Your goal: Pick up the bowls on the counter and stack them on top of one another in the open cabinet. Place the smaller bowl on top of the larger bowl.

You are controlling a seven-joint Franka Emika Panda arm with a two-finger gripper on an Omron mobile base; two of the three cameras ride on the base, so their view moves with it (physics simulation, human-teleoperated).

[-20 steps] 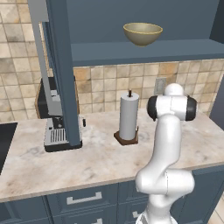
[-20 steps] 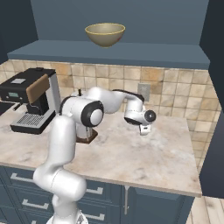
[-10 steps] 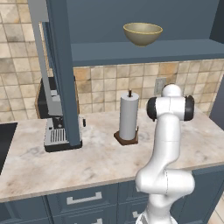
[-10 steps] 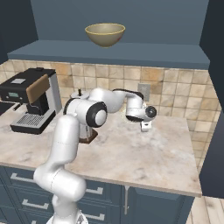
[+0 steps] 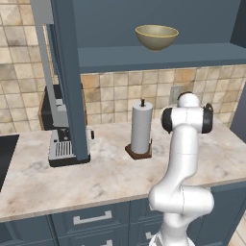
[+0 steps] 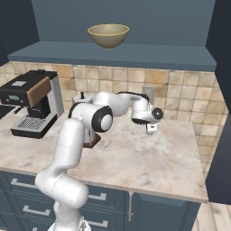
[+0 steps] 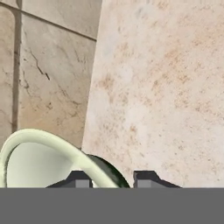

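One bowl was already done: the wide tan-yellow bowl [image 6: 108,35] sat on the dark blue-grey cabinet shelf [image 6: 135,55], well above the hand. Since a second earlier the two-finger gripper [image 6: 151,129] had drifted right along the beige marbled counter [image 6: 135,158] towards the tiled wall and lifted slightly. Its fingertips [image 7: 146,178] straddled the rim of the small pale greenish-white bowl [image 7: 39,159], apparently pinching it, so I'd say the lift was starting.

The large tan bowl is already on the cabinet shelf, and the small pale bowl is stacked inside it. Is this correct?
Not quite. The large tan bowl is on the cabinet shelf, but the small pale bowl is not inside it: the hand view shows it at the gripper, above the counter.
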